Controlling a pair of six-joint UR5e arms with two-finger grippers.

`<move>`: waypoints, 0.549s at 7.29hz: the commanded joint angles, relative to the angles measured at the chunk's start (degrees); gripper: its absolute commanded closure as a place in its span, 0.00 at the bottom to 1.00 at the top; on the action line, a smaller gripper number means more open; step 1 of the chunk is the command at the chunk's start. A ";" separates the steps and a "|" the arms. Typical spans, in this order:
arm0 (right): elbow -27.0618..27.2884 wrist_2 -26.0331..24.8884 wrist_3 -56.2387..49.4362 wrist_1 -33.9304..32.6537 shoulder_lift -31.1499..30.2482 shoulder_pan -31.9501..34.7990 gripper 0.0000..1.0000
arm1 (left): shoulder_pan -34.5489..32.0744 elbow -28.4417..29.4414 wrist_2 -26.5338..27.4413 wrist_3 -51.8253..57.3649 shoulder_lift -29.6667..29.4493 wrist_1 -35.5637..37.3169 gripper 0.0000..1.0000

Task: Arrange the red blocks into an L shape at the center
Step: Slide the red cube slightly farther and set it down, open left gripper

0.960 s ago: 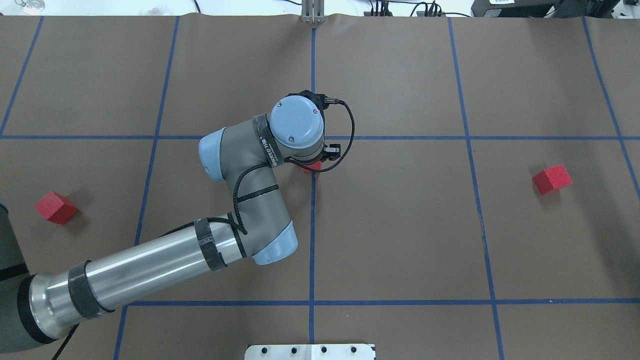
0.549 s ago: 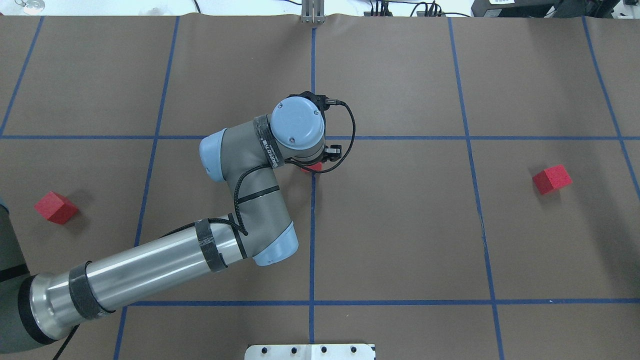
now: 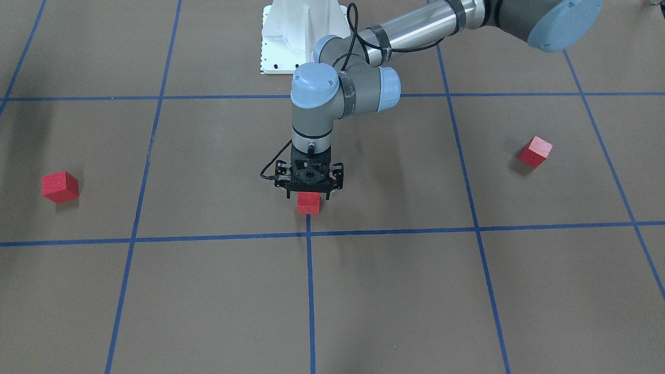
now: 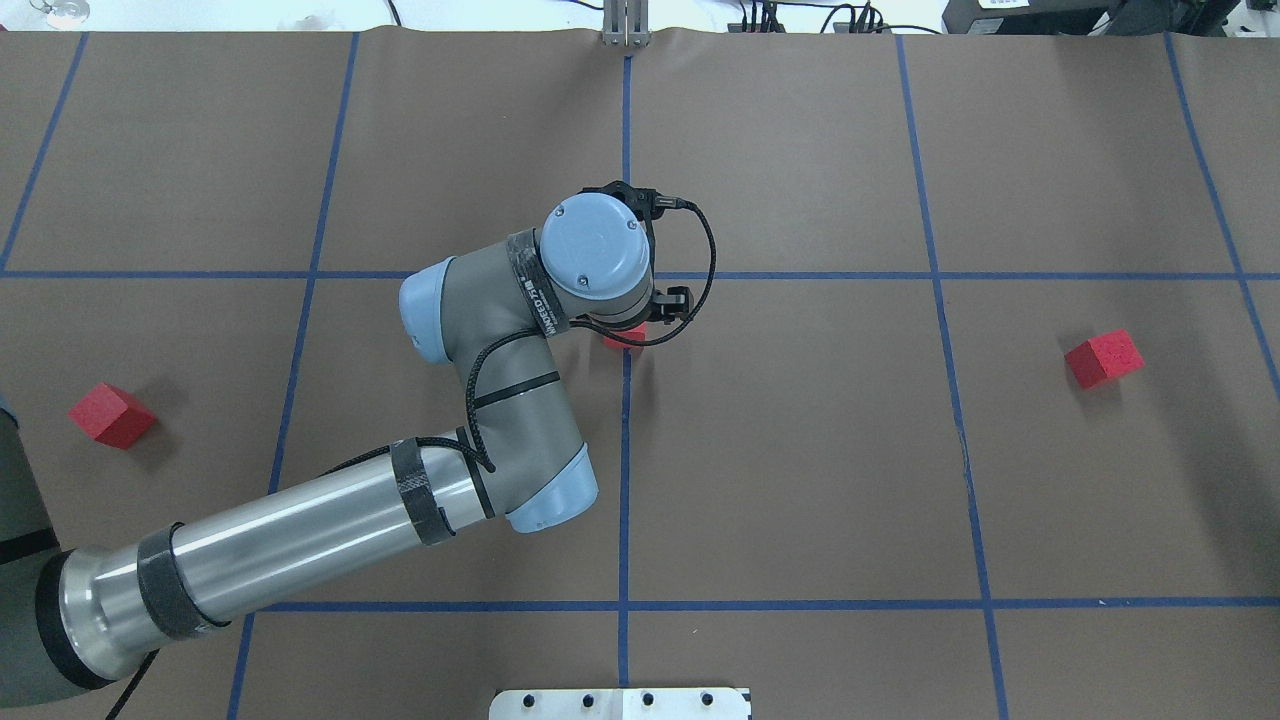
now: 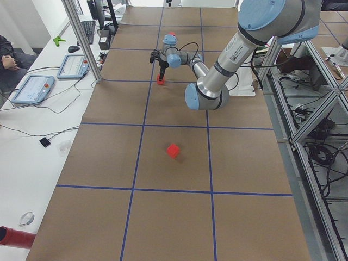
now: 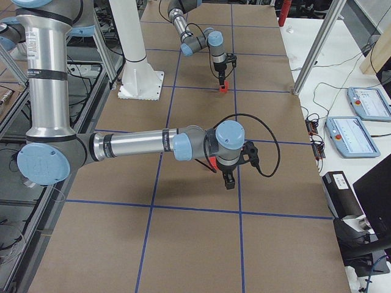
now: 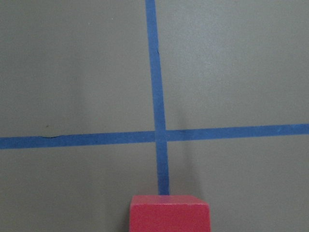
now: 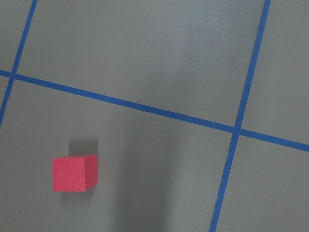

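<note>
Red block (image 3: 308,203) sat on the tape (image 3: 309,291) at 6 o'clock of the center (image 3: 308,234) (overhead view), just short of it. Left gripper (image 3: 308,197) hung over it, jaws wider than it, gripping nothing: first placing, I judged. Next call: lift straight clear, then fetch the 8 o'clock block (image 4: 111,414).

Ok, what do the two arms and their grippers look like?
Both match: silver tube links, grey joints, pale blue caps. The left arm has black tape bands, a lettered wrist strap and a looping black cable to its black left gripper. The right arm carries a similar cable and a black right gripper.
</note>
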 commanded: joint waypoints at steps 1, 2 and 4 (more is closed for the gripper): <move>0.36 0.01 0.07 -0.11 1.33 -0.08 0.01 | -2.77 -5.98 -0.41 0.42 2.16 0.97 0.00; 0.62 -0.16 -0.02 0.06 1.51 -0.77 0.01 | -5.40 -11.16 -3.02 0.85 6.01 2.89 0.00; 2.03 -0.68 2.94 1.20 2.56 -8.20 0.01 | -13.38 -20.65 -12.49 3.12 16.54 2.91 0.00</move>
